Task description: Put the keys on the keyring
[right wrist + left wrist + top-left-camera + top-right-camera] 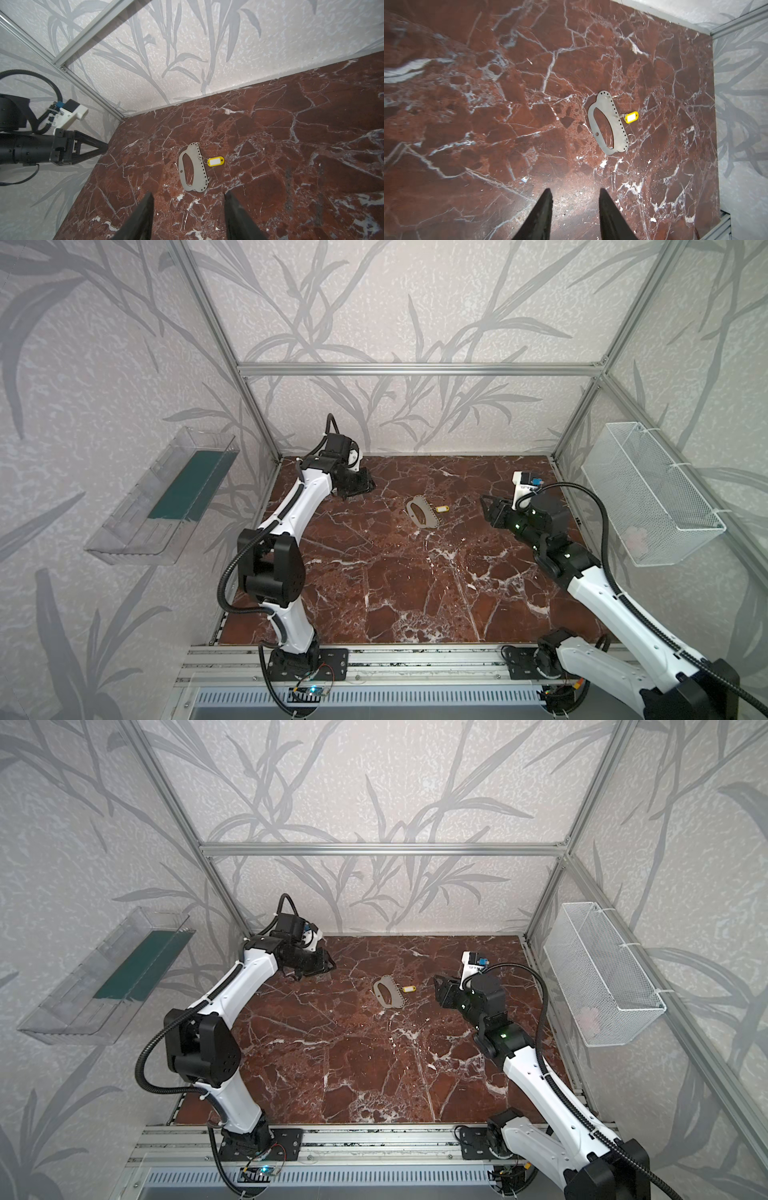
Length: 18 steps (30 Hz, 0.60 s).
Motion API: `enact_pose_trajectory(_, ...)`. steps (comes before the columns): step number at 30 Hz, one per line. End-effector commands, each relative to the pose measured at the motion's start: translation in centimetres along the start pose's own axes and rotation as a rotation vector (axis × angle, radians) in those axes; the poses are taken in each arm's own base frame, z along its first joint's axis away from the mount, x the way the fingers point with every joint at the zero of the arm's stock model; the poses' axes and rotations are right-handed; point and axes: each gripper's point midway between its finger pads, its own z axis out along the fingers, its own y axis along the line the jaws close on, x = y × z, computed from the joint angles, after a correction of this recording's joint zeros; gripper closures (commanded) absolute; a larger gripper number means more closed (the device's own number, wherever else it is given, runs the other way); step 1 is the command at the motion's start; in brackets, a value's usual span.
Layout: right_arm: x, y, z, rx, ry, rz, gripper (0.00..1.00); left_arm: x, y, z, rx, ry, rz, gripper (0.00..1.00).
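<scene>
The keyring (614, 120), a flat beige oval piece with a large cutout and a row of tiny holes along one edge, lies flat on the table (508, 104), toward the back wall and between the two arms. The yellow key tag rests just beside the holed edge. Its thin ring touches that edge or perhaps already passes through a hole (the views are too small to settle which). Other thin wire loops show along the same edge.

The left gripper (575, 191) has its jaws moderately apart with nothing between them, and it hangs clear of the piece. The right gripper (189, 193) is likewise parted and empty, on the tag's side of the piece.

Several things could probably go wrong from here:

- **The piece slides.** It is thin and flush with a hard, smooth slab, so fingertips coming down on its edge may skid and push it instead of lifting it.
- **The ring gets dragged or knocked away.** Any such push would likely carry the ring along with the piece.
- **The ring escapes the grip.** It is fine wire and could slip or twist out of a pinch, and holding it by the tag would leave it free to swing.
- **The ring misses the hole.** The holes are tiny, so a slight tilt of either part would likely be enough.
- **The arms get in each other's way.** Both must close in on one small spot, so they could crowd or bump each other.
</scene>
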Motion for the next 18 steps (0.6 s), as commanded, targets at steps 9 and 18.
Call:
enact_pose_trajectory(9,1.6,-0.2,2.4,-0.006,0.09,-0.034,0.37,-0.6,2.7,-3.8,-0.072,-0.118,-0.002,0.5)
enact_pose_trajectory(18,1.4,0.0,3.1,0.002,0.124,-0.03,0.01,-0.4,4.5,-5.1,-0.106,-0.194,-0.052,0.03)
